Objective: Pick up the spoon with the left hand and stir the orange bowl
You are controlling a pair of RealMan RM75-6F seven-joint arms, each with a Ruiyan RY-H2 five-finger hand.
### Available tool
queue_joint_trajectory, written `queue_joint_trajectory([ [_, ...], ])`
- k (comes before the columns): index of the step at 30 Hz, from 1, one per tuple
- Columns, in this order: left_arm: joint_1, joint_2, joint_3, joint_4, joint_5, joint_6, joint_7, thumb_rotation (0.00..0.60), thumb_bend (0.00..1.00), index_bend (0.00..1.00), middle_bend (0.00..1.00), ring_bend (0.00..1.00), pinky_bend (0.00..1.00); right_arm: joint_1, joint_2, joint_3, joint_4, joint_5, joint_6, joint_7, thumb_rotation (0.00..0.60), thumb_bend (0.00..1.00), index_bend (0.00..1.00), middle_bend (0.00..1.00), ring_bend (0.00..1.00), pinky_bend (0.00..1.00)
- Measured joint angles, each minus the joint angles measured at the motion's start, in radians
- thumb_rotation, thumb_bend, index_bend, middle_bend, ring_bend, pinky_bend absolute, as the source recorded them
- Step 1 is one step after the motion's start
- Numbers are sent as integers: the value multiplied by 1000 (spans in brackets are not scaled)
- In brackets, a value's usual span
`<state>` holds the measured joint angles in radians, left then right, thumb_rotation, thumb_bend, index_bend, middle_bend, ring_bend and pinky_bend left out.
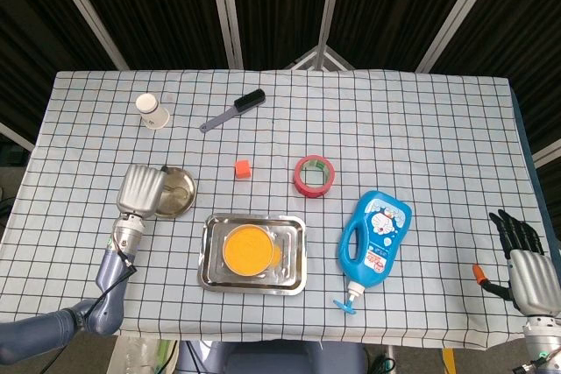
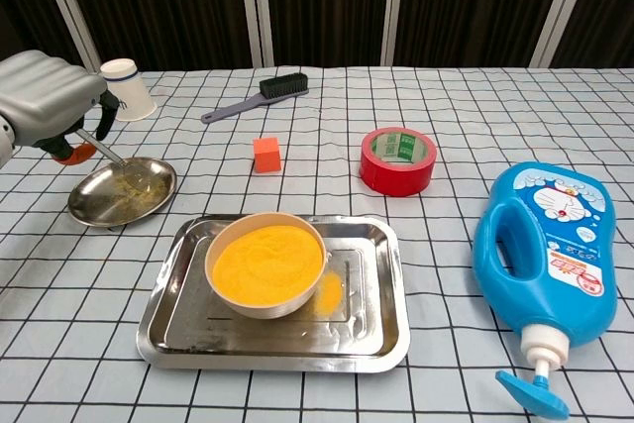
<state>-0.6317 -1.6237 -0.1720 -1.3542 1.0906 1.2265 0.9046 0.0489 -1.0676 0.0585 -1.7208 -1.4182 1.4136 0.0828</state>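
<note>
The orange bowl point(image 2: 267, 263) point(image 1: 247, 249), full of orange powder, sits in a steel tray point(image 2: 391, 329) point(image 1: 296, 279) near the front of the table. My left hand point(image 2: 45, 101) point(image 1: 140, 188) is off to the left of the tray, beside a round metal dish point(image 2: 99, 207) point(image 1: 180, 192). It grips the spoon point(image 2: 104, 154) by the handle, and the spoon slants down with its tip inside that dish. My right hand point(image 1: 526, 262) hangs at the table's right front corner with fingers spread, holding nothing; it does not show in the chest view.
A blue detergent bottle point(image 2: 547, 245) lies right of the tray. Behind the tray are a red tape roll point(image 2: 397, 159) and an orange cube point(image 2: 265, 155). A brush point(image 2: 256, 96) and a paper cup point(image 2: 126, 89) lie at the back left.
</note>
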Motion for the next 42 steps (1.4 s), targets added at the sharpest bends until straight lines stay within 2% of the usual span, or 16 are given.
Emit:
queue_joint_trajectory([
  [10, 14, -14, 14, 17, -24, -3, -9, 600, 500, 692, 1000, 938, 993, -1, 1, 0, -2, 2, 0, 0, 600, 380, 0, 0, 0, 0],
  [15, 20, -3, 13, 16, -32, 0, -14, 600, 336, 582, 994, 936, 989, -1, 1, -1, -2, 1, 0, -1, 600, 379, 0, 0, 0, 0],
  [18, 25, 9, 11, 14, -41, 0, -23, 600, 269, 521, 990, 934, 987, -2, 0, -1, -2, 0, 1, -3, 600, 380, 0, 0, 0, 0],
  [24, 34, 26, 6, 3, -53, 0, -45, 600, 237, 466, 975, 923, 975, -3, 0, -1, -3, 1, 2, -3, 600, 379, 0, 0, 0, 0],
  [27, 41, 43, 8, -17, -45, 6, -64, 600, 237, 420, 919, 873, 922, -3, 1, -1, -1, 2, 3, -2, 600, 379, 0, 0, 0, 0],
  [31, 66, 83, 16, -65, -19, 30, -119, 600, 216, 305, 664, 663, 712, -4, 2, -1, 2, 0, 3, -1, 600, 379, 0, 0, 0, 0],
  [35, 115, 142, 38, -136, 26, 71, -208, 600, 41, 82, 230, 290, 361, -5, 3, -2, 4, -1, 5, -2, 600, 379, 0, 0, 0, 0],
  [37, 147, 177, 59, -170, 63, 97, -266, 600, 4, 13, 72, 133, 237, -6, 4, -2, 5, -3, 8, -3, 600, 379, 0, 0, 0, 0],
  [39, 180, 213, 84, -199, 104, 124, -321, 600, 0, 0, 10, 45, 126, -8, 3, -2, 7, -5, 12, -6, 600, 379, 0, 0, 0, 0],
  [41, 223, 259, 119, -234, 155, 158, -380, 600, 0, 0, 0, 3, 34, -8, 2, -2, 8, -7, 15, -10, 600, 380, 0, 0, 0, 0],
  [42, 241, 279, 135, -249, 175, 173, -400, 600, 0, 0, 0, 0, 20, -8, 2, -2, 9, -8, 16, -12, 600, 380, 0, 0, 0, 0],
])
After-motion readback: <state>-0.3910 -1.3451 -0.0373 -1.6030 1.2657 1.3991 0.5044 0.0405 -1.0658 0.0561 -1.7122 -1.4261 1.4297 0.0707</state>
